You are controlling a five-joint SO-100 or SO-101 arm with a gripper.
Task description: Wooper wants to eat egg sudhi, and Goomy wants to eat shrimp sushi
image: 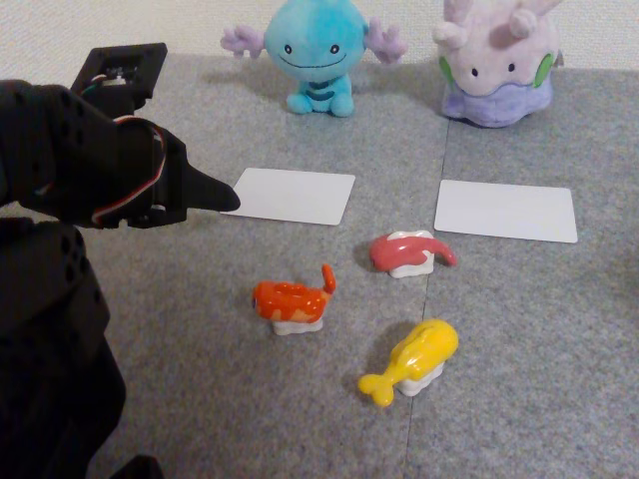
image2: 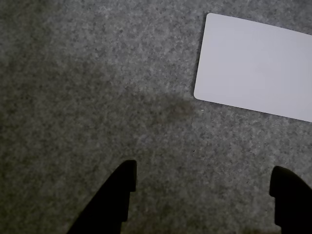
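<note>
Blue Wooper [image: 312, 50] sits at the back with a white card [image: 293, 195] in front of it. Lavender Goomy [image: 496, 62] sits at the back right, behind another white card [image: 506, 211]. The yellow egg sushi [image: 412, 361] lies nearest the front. The orange striped shrimp sushi [image: 293, 302] rests to its left. My black gripper [image: 228, 197] hovers at the left, its tip at the left card's edge. In the wrist view the gripper [image2: 204, 178] is open over bare carpet, with a corner of the card [image2: 253, 66] at the upper right.
A pink-red sushi with white on top [image: 408, 252] lies between the two cards and the other sushi. Grey carpet tiles [image: 519, 329] cover the table, with a seam running down the middle. My black arm [image: 50, 299] takes up the left side.
</note>
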